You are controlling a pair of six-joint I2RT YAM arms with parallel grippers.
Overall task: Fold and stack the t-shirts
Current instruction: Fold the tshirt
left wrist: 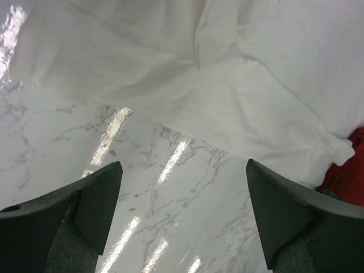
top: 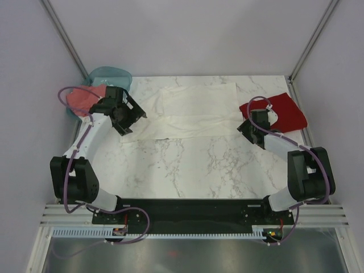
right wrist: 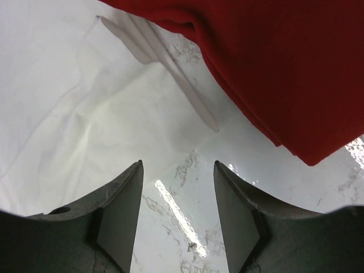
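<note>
Your left gripper [left wrist: 183, 193] hangs wide open and empty over the near-left edge of the white tee [top: 193, 108], spread on the table [top: 187, 165]. The right gripper [right wrist: 178, 193], part open and empty, hovers at its right edge beside the folded red tee [top: 289, 111]. Pinch both near corners low, then lift together.

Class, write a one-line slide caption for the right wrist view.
Open right gripper hovers above the marble table, between the white t-shirt and the red t-shirt.
</note>
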